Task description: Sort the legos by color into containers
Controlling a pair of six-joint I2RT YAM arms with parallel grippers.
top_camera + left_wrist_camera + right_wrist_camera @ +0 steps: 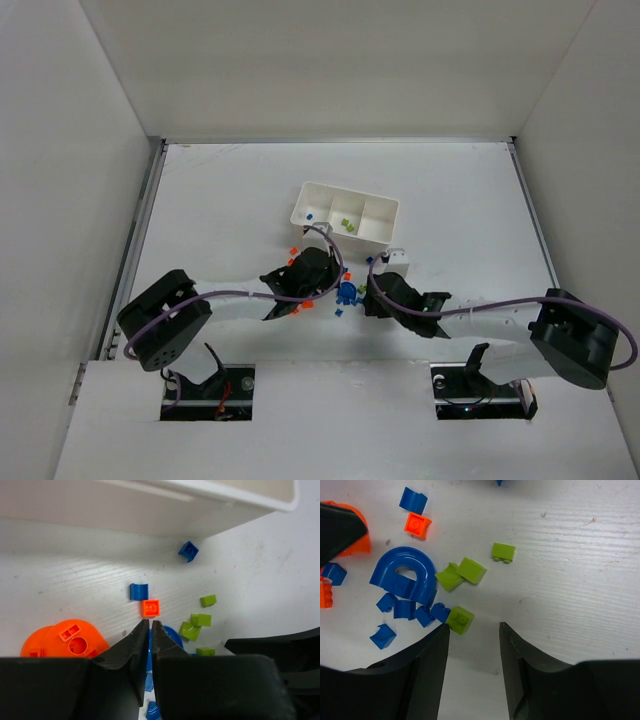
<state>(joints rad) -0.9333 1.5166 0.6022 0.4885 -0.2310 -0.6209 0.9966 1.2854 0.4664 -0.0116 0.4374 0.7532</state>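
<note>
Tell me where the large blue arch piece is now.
In the right wrist view the blue arch piece lies left of centre, small blue bricks just below it, lime green bricks at its right.

Bright, even light; soft shadow under the tray [150, 510]; wrist views sharp.

Legos [347, 292] lie on the table [200, 200] between left claw [150, 625] and right claw [472, 626], just before the tray [352, 190]
</note>
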